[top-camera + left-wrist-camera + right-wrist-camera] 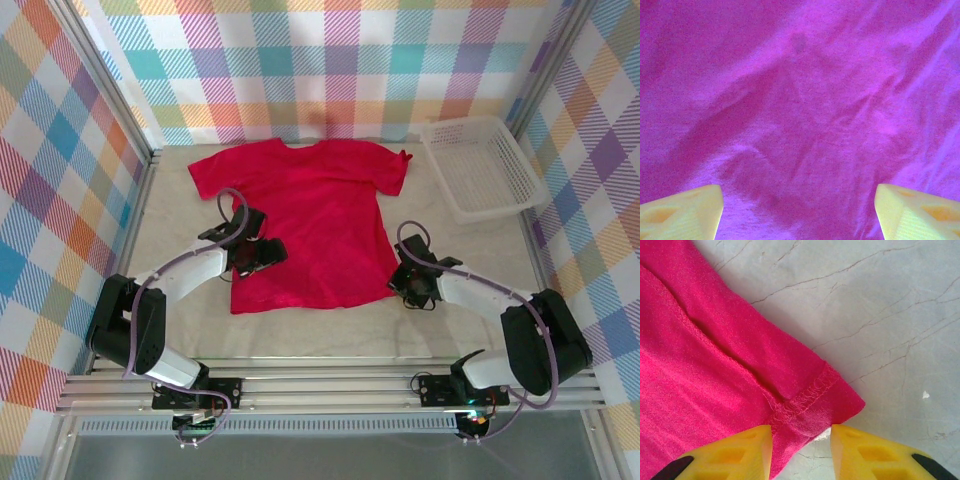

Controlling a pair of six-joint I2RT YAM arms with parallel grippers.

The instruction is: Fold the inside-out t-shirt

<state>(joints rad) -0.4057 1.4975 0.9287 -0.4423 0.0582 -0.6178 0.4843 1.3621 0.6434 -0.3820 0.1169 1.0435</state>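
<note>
The inside-out t-shirt (310,210) lies spread flat on the table, crimson, collar toward the back wall and hem toward the arms. My left gripper (262,255) hovers over its lower left part, open wide; in the left wrist view the fabric (800,100) spans the frame between the two yellow fingertips (690,210). My right gripper (405,285) sits at the shirt's lower right hem corner (840,400). Its jaws stand open on either side of that stitched corner, with fabric (715,365) reaching into the gap and nothing clamped.
A white mesh basket (480,165) stands at the back right, beyond the shirt's right sleeve. Pale marble tabletop (880,315) shows to the right of the hem corner. Checked walls enclose the table on three sides.
</note>
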